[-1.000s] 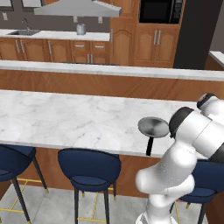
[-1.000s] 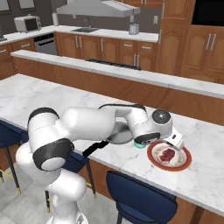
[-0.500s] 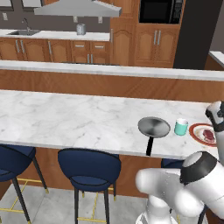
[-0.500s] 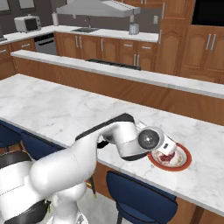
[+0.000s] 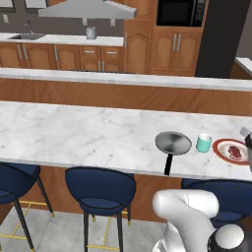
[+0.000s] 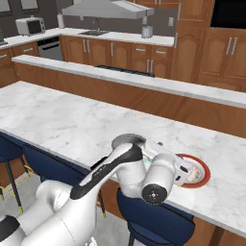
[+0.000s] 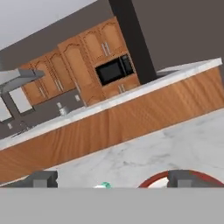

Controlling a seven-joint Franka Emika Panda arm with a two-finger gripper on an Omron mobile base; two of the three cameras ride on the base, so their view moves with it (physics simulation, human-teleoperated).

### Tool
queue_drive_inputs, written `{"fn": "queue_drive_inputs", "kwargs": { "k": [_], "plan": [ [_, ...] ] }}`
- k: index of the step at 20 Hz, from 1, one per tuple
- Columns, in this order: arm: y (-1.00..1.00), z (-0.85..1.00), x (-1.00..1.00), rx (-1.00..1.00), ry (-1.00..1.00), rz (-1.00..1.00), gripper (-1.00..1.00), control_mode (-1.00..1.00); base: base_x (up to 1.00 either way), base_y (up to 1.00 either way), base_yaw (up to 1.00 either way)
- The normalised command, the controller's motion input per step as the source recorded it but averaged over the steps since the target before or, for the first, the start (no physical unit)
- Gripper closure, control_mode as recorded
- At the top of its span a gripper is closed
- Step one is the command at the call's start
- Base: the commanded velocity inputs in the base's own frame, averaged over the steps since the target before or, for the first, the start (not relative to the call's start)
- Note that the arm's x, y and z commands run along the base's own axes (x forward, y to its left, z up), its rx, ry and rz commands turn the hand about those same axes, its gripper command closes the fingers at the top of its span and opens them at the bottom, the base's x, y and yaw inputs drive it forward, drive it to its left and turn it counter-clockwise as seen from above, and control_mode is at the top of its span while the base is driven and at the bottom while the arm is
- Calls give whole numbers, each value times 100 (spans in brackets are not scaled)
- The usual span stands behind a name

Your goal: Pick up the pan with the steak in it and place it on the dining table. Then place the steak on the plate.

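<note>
The grey pan [image 5: 173, 143] sits empty on the dining table [image 5: 74, 133], its black handle [image 5: 168, 165] sticking out over the front edge. To its right, past a teal cup [image 5: 203, 142], the steak [image 5: 236, 152] lies on the red-rimmed plate [image 5: 221, 147]. In the hand view my gripper [image 7: 113, 179] is open, fingertips [image 7: 41, 178] far apart with nothing between them, low over the marble with the plate's rim [image 7: 153, 180] just ahead. In the right base view my arm covers most of the pan [image 6: 126, 139] and part of the plate [image 6: 204, 169].
Dark blue stools [image 5: 101, 187] stand under the table's near edge. A raised wooden bar with a marble top [image 5: 123, 81] runs behind the table. Beyond it are wooden cabinets, a sink counter [image 5: 29, 37] and a built-in microwave [image 5: 179, 12].
My arm has folded down. The hand has drawn back from over the plate; the steak stays on it. Pan, cup and plate have not moved.
</note>
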Motion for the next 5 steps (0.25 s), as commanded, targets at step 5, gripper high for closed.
{"fn": "queue_drive_inputs", "kwargs": {
  "k": [5],
  "plan": [
    [81, 78, -28, -4, -2, 4, -100, -100, 0, 0, 0]
  ]
}}
